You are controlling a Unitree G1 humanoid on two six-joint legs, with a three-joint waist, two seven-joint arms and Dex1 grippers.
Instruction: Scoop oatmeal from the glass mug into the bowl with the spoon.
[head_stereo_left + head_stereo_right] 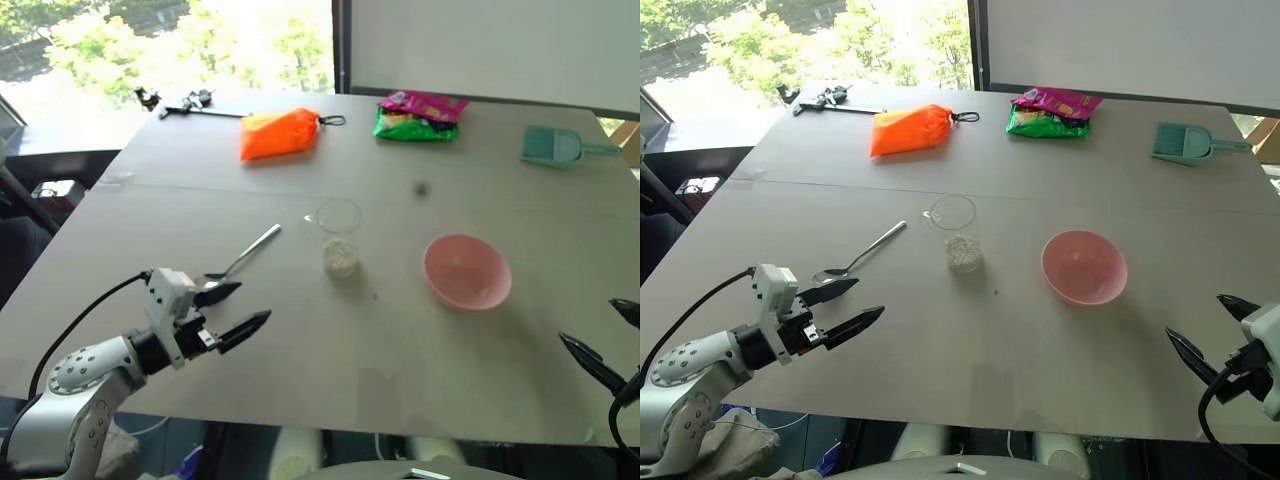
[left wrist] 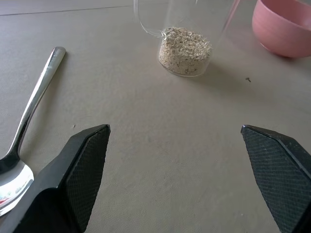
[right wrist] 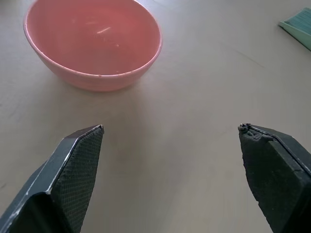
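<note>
A clear glass mug (image 1: 338, 236) stands mid-table with pale grainy oatmeal (image 1: 341, 258) heaped in its bottom, also in the left wrist view (image 2: 185, 44). To its right sits the pink bowl (image 1: 467, 271), holding nothing but a few specks (image 3: 97, 41). The silver spoon (image 1: 245, 254) lies flat left of the mug, head toward me. My left gripper (image 1: 233, 312) is open, hovering just beside the spoon's head, holding nothing. Near the table's front right edge my right gripper (image 1: 603, 338) stands open, short of the bowl.
At the back of the table lie an orange pouch (image 1: 279, 133), a pink-and-green snack bag (image 1: 418, 116), a teal plastic scoop (image 1: 558, 148) and a small black tool (image 1: 188, 105). The table's front edge (image 1: 330, 425) runs nearer to me than my grippers.
</note>
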